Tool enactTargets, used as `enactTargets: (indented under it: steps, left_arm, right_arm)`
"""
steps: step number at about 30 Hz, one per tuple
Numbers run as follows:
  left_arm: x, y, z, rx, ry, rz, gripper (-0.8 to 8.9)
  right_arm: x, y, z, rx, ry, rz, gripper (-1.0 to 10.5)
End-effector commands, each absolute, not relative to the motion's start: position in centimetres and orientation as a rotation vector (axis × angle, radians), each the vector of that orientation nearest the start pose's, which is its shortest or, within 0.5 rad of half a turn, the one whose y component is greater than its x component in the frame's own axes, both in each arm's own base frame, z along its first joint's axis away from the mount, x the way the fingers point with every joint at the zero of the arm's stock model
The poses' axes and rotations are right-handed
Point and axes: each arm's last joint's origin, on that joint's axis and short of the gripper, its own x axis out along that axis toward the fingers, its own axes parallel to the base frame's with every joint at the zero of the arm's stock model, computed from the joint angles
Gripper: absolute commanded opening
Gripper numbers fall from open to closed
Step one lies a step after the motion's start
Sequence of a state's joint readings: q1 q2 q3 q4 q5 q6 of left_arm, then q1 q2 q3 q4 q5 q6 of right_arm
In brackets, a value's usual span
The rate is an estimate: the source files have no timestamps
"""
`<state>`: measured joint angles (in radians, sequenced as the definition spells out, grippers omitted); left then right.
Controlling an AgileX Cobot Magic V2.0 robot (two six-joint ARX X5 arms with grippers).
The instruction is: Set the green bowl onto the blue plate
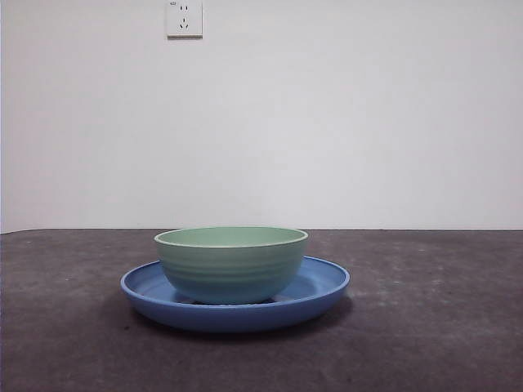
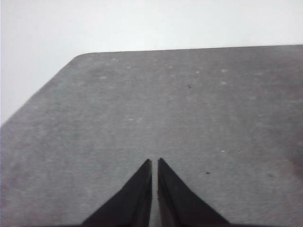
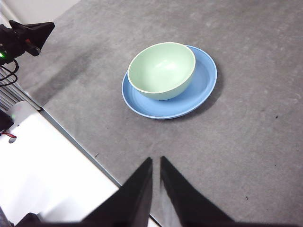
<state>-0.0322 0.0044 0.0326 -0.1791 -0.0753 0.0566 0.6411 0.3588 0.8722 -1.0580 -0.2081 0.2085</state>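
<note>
The green bowl is sitting upright on the blue plate; placement appears complete. The left gripper and right gripper are idling apart, jaws nearly closed, empty. No further move appears necessary.

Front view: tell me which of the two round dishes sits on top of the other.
The pale mint-green ridged bowl sits on top, resting inside the wide glossy blue plate, which lies flat on the grey table beneath it.

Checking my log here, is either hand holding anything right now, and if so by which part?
Nothing is held. The left hand and right hand are shut on nothing; the pale mint-green round bowl sits free on the glossy blue plate.
</note>
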Motion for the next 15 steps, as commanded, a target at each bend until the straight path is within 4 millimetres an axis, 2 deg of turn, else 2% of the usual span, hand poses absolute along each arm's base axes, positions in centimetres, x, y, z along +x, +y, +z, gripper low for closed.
enactTargets:
  steps: [1, 15]
  left_arm:
    - [9.55, 0.07, 14.86, 0.126, 0.187, 0.045, 0.24]
    - [9.56, 0.09, 14.92, 0.093, 0.180, 0.051, 0.24]
  right_arm:
    - [2.80, 2.88, 32.06, 0.070, 0.621, 0.776, 0.2]
    - [2.80, 2.88, 32.06, 0.070, 0.621, 0.775, 0.2]
